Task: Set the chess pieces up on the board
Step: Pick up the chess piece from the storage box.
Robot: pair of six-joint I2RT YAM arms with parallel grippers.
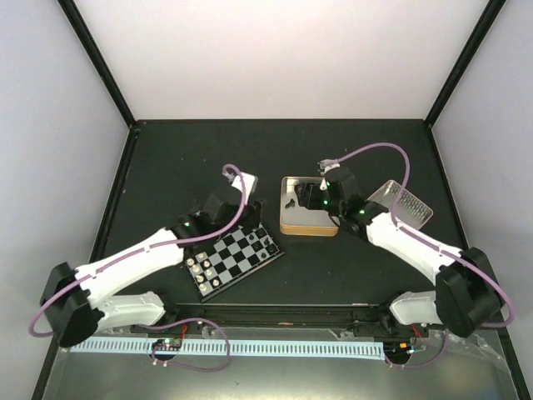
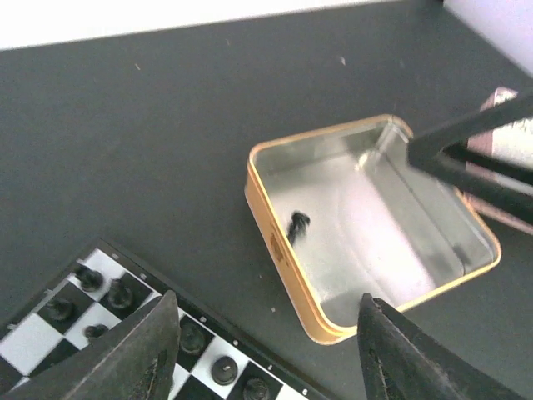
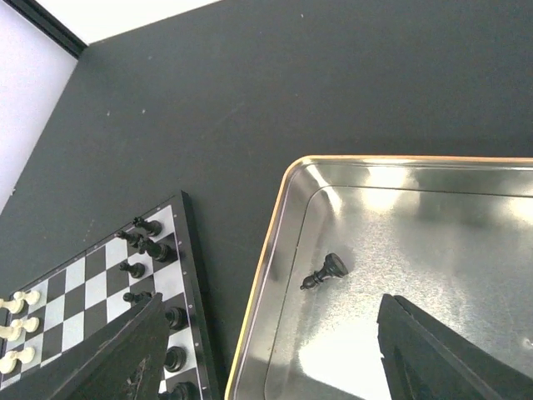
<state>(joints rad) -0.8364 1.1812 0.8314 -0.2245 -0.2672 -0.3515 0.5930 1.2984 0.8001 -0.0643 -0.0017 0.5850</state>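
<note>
The small checkered board (image 1: 236,258) lies left of centre, with several black pieces (image 1: 258,242) on its far right side and cream pieces (image 1: 200,271) on its near left. One black piece (image 3: 325,272) lies on its side in the gold-rimmed tin (image 1: 287,227); it also shows in the left wrist view (image 2: 297,225). My right gripper (image 3: 266,350) is open above the tin's left part, over that piece. My left gripper (image 2: 266,350) is open and empty above the board's (image 2: 50,333) right edge, next to the tin (image 2: 266,217).
A light-coloured basket with holes lies right of the tin. Black frame posts stand at the table's back corners. A white cable rail (image 1: 250,346) runs along the near edge.
</note>
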